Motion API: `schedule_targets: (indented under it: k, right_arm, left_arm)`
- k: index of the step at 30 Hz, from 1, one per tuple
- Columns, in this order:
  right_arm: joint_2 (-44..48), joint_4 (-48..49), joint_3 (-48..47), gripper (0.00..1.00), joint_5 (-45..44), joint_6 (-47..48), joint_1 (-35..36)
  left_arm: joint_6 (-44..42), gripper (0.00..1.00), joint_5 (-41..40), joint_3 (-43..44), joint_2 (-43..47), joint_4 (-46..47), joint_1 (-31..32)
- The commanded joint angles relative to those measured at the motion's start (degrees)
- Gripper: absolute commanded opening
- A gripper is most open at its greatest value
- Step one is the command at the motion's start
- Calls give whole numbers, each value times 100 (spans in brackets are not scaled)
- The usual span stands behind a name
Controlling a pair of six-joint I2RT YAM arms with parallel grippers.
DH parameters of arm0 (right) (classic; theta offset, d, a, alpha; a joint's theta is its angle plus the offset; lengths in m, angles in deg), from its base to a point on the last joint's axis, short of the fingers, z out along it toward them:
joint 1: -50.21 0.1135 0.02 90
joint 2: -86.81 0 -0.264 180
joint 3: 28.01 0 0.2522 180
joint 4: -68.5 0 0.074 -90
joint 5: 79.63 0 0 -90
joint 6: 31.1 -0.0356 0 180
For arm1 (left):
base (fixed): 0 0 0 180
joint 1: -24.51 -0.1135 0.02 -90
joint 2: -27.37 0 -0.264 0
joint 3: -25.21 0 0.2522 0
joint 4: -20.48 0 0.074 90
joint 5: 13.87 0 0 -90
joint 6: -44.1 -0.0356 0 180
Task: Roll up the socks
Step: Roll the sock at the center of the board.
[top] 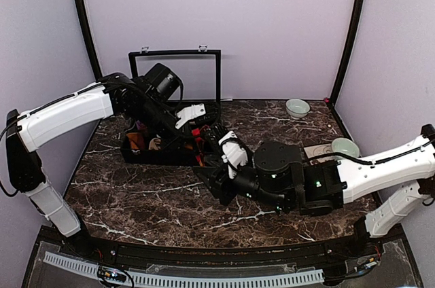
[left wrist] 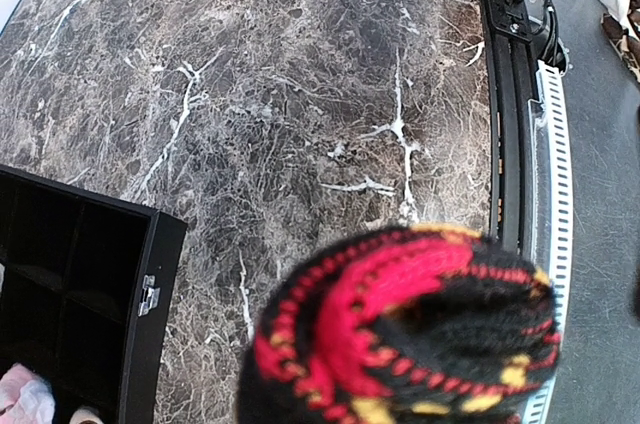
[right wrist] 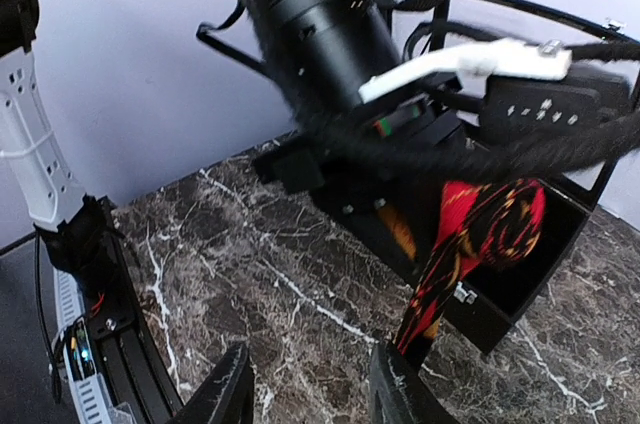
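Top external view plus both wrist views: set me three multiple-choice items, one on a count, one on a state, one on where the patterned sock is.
1. How many pale green round bowls stand on the dark marble table?
A. One. B. Two. C. Four.
2. The framed lid of the black divided box is:
A. Shut. B. Raised open. C. Lying flat on the table.
3. Where is the black knit sock with a red and yellow pattern?
A. Gripped in the left pincer. B. In a bowl. C. Folded inside the box.

Key:
1 B, one bowl sits at the back and another farther right and nearer.
2 B, the frame stands upright behind the open compartments.
3 A, the sock hangs from that pincer in the right wrist view.
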State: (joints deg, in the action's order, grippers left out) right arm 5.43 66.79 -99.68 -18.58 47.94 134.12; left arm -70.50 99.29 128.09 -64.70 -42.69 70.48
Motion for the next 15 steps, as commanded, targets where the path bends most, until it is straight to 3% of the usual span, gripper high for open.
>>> schedule_targets:
  k: [1,15]
  right_arm:
    - [-68,71,286,37,240,-369,28]
    - [-122,-186,408,26,-89,-323,-291]
  left_arm:
    - [33,0,53,167,200,-56,-36]
    - [-398,0,1488,208,310,-607,-35]
